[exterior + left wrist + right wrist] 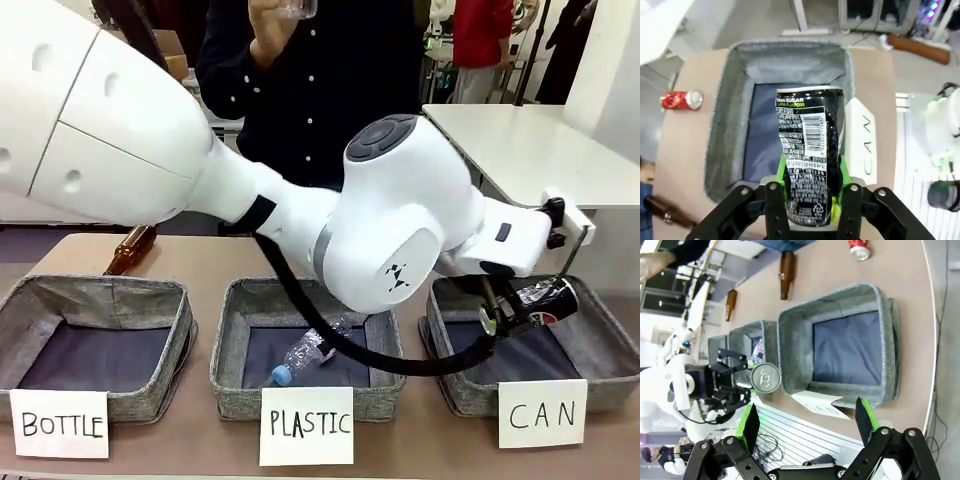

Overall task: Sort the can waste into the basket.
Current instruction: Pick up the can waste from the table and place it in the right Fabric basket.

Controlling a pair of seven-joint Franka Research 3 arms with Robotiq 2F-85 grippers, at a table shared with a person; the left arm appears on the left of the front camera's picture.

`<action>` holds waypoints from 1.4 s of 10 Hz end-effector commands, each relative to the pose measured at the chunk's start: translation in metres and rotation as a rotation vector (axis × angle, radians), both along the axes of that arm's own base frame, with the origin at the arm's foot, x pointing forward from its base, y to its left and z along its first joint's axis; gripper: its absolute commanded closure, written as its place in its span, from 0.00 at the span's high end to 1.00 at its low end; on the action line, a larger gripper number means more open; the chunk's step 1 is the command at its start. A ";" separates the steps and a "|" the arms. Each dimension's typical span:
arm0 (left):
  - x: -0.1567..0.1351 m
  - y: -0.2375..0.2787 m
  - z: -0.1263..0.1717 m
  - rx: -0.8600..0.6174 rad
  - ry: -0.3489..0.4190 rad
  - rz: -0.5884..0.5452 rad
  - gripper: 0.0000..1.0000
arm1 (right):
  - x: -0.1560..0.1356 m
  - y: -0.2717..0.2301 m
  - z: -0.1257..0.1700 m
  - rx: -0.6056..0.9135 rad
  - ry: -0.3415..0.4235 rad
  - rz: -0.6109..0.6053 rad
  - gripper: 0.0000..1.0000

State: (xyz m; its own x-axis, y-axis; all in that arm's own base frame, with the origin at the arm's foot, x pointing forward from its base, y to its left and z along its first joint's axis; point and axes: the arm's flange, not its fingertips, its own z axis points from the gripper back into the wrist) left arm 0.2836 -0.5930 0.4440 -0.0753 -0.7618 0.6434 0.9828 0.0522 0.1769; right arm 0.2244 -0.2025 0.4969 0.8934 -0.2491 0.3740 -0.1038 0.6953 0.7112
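Our left gripper [811, 167] clamps the black can [810, 135] above the CAN basket [725, 125] at the table's right end; releasing seems next. The red can [681, 99] lies beyond the basket's far wall. Our right gripper [806, 417] gapes wide.

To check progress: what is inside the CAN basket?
The basket shows only a bare dark bottom. The black can, in the left gripper, hides part in the left wrist view.
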 end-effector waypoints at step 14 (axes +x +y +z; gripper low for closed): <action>0.046 0.234 0.044 0.071 0.416 0.266 1.00 | 0.104 0.137 0.030 0.039 -0.118 0.352 1.00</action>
State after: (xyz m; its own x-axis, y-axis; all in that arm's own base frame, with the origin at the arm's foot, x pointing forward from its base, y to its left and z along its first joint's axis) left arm 0.3544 -0.4330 0.4947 0.3376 -0.7733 0.5367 0.9412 0.2720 -0.2003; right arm 0.3048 -0.0741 0.5213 0.8998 0.0014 0.4363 -0.3487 0.6034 0.7172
